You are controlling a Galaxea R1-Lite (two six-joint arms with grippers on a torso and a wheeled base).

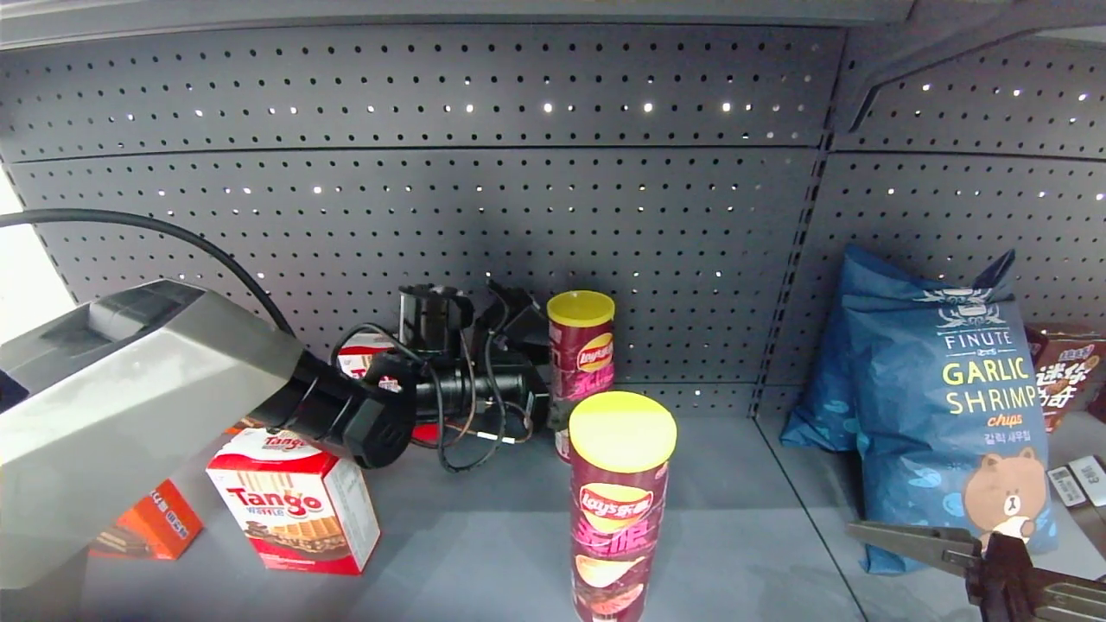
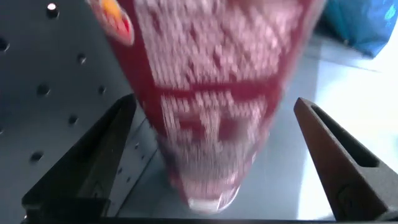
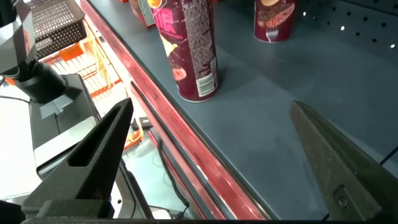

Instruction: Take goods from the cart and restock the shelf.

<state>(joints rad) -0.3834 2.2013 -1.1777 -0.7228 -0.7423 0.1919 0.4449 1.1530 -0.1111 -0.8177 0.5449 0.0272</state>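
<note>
Head view has my left arm in from the left, deep at the back of the shelf (image 1: pixel 734 518), right beside the rear can (image 1: pixel 581 345), which stands upright against the pegboard. On the left wrist camera the left gripper (image 2: pixel 214 106) is spread wide with that can between its jaws. I see a gap on each side lower down, so I read it as not clamped. The front can (image 1: pixel 620 501) stands upright closer to the shelf's edge, in line with the rear one and apart from it.

Left of the cans sit a wafer box (image 1: pixel 294 510) and, farther left, an orange box (image 1: pixel 151 523). Off to the right a blue bag (image 1: pixel 942 406) leans on the back panel, with a brown pack (image 1: pixel 1067 371) just behind it.

My right gripper (image 3: pixel 211 107) hangs at the shelf's front lip, jaws apart and holding nothing, well to the right of the front can. Below the lip its camera picks up an orange wire basket (image 3: pixel 99 56).
</note>
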